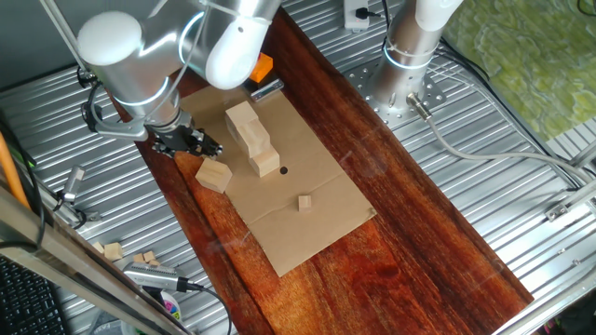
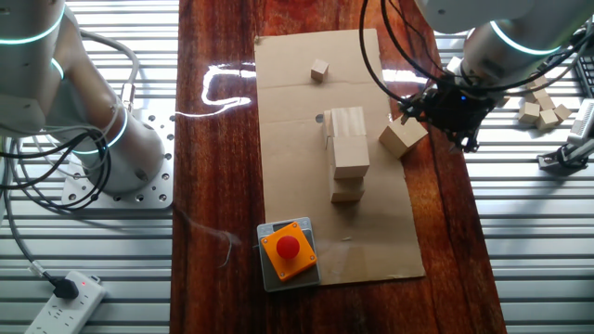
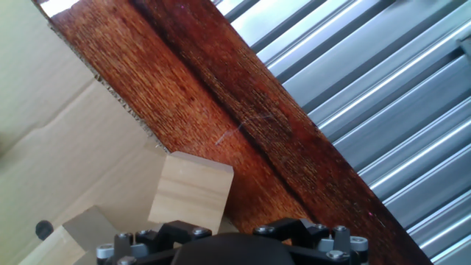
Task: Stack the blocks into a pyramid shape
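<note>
No readable writing anywhere. Gripper (image 1: 191, 141) sits by a loose block (image 1: 213, 175) at the cardboard (image 1: 307, 233) edge; it's not clenched.

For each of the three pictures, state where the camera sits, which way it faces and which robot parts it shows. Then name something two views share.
One fixed view: high, looking down along the table; arm and gripper near a loose block.
The other fixed view: overhead from the opposite side, orange button box nearest; gripper at right.
Hand view: on the hand, facing down; only the gripper's base shows.
Shared: both fixed views show the cardboard sheet and the stacked blocks.
</note>
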